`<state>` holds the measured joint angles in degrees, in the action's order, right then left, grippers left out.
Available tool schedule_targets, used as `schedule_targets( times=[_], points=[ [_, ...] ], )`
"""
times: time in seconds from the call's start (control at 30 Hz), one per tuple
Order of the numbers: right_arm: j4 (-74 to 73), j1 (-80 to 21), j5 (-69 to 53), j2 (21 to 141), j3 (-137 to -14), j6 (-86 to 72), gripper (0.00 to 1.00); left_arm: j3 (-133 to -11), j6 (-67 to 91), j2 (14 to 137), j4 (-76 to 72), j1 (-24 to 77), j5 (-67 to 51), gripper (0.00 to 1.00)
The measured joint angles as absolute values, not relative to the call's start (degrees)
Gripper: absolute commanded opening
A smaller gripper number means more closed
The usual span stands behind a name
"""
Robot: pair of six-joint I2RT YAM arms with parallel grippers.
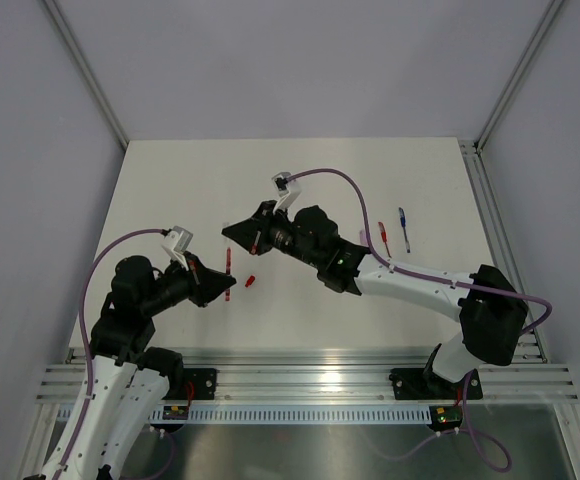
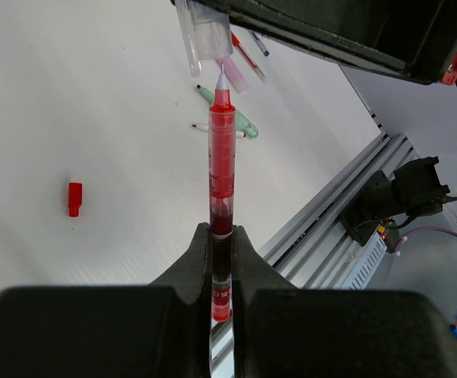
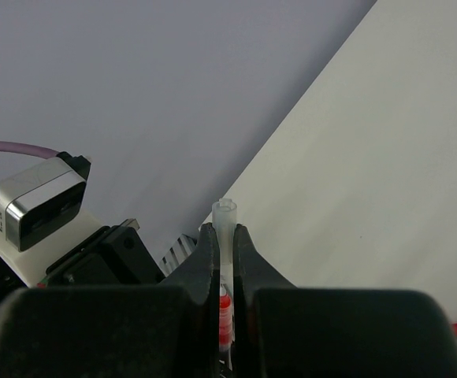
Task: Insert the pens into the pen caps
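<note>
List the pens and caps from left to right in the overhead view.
In order: held red pen in the left gripper → red cap on the table → loose red pen → blue pen. The clear cap in the right gripper overlaps, so it is left out.

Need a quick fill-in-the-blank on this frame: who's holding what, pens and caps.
1. The left gripper is shut on a ___ pen.
2. The right gripper is shut on a cap of ___ plastic.
3. The red cap lying on the table is held by ___ gripper.
Missing words: red; clear; neither.
</note>
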<state>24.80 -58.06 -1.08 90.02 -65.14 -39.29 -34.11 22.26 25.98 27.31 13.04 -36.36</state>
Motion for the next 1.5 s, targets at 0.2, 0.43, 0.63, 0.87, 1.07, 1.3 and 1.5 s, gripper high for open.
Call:
schedule_targets(
  times=[0.2,0.43,0.63,0.87,1.07,1.3,1.5],
  points=[
    [24.51,-58.06,-1.19,89.52,-64.16,-39.29,0.01,-34.11,22.26,25.98,27.33,13.04,-36.32,0.00],
    [25.19,-58.06,-1.21,88.88,-63.00,-39.35,0.02,-34.11,22.26,25.98,27.75,13.04,-36.34,0.00],
    [25.45,-59.13,-0.91,88.86,-62.83,-39.31,0.02,-34.11,22.26,25.98,27.77,12.97,-36.32,0.00],
    [25.96,-59.90,-0.01,88.86,-62.15,-39.27,0.02,-34.11,22.26,25.93,27.79,12.97,-36.40,0.00],
    [29.47,-60.77,2.61,88.68,-59.51,-39.31,0.01,-34.11,22.28,25.93,28.69,12.93,-36.42,0.00],
    [34.83,-62.19,5.87,88.66,-56.18,-38.85,0.00,-34.15,22.90,27.16,28.73,12.86,-36.91,0.00],
    [35.27,-62.85,7.92,88.66,-55.96,-38.41,0.00,-34.15,25.15,27.53,27.64,12.86,-36.86,0.00]
  ],
)
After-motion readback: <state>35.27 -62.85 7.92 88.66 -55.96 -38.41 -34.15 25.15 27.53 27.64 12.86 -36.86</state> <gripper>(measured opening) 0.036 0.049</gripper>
